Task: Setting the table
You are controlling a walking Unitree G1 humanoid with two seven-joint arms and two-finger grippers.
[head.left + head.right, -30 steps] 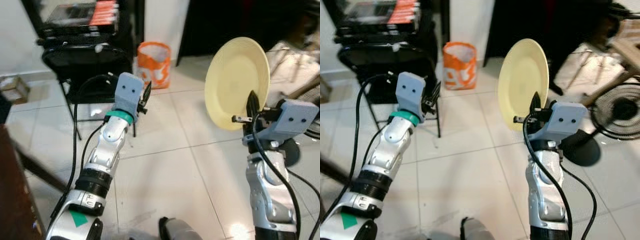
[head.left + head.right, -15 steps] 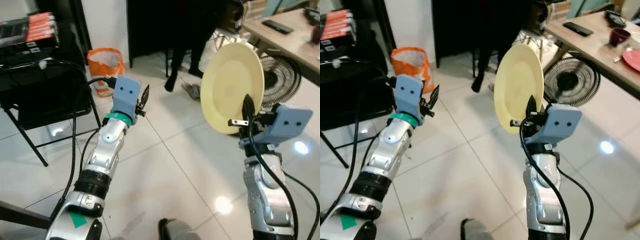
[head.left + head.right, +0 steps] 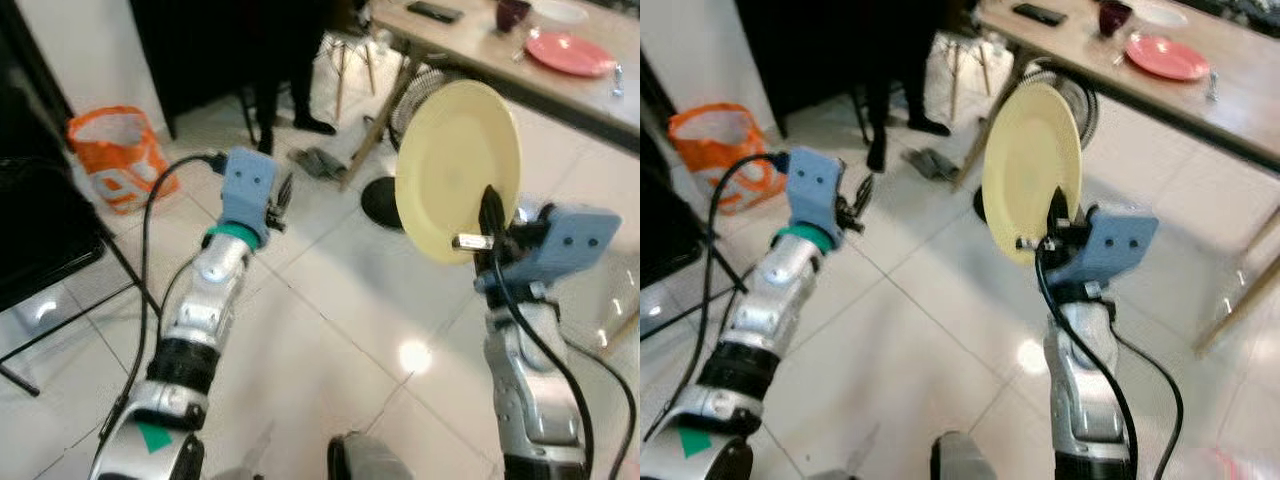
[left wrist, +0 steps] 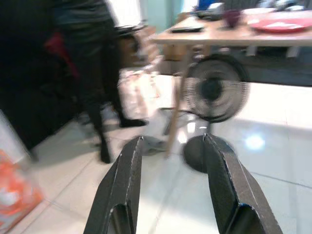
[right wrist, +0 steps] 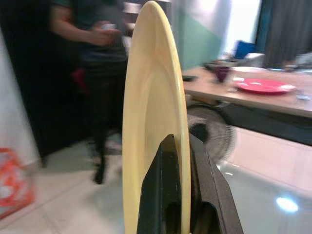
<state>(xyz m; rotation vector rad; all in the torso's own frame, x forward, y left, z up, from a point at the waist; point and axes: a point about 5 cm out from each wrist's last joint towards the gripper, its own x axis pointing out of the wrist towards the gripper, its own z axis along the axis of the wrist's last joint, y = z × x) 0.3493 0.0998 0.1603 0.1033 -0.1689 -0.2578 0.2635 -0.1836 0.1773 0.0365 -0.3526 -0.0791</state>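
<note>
My right gripper (image 3: 487, 212) is shut on the lower rim of a pale yellow plate (image 3: 455, 160), which stands upright on edge in front of me; the same plate (image 5: 152, 107) shows edge-on between the black fingers in the right wrist view. My left gripper (image 3: 281, 193) is raised at the left, open, with nothing between its fingers (image 4: 124, 185). A wooden table (image 3: 1230, 75) stands at the far right, carrying a red plate (image 3: 1165, 57), a dark cup (image 3: 1113, 15) and a black remote (image 3: 1039, 14).
A black floor fan (image 3: 1040, 85) stands by the table, behind the yellow plate. A person's legs (image 3: 285, 85) stand at the back in the dark doorway. An orange bag (image 3: 115, 155) sits at the left beside a black chair (image 3: 40, 240). White tiled floor lies in front.
The camera has swung right: the table with the red plate has come closer into view and the orange bag has slid left. Both grippers keep their poses, the plate still held.
</note>
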